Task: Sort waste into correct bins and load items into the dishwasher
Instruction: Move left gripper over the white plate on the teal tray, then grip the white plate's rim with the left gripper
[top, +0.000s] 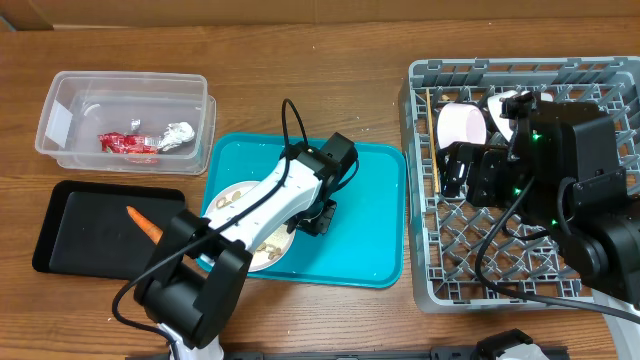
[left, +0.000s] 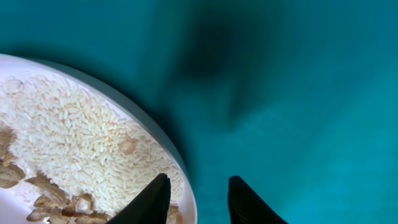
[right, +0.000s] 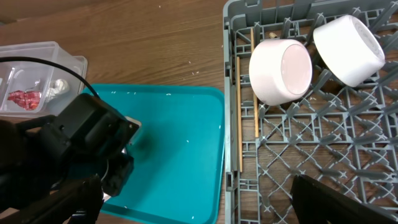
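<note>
- Straddling the plate's right rim, the left pincer hangs open; one finger is over the rice, one over the teal tray.
- Peanut bits lie on the plate, just left of that pincer; the left arm is nearer.
- Farther left waits the black tray with the carrot.
- Far right, the right pincer hangs open over the grey rack, holding nothing.
</note>
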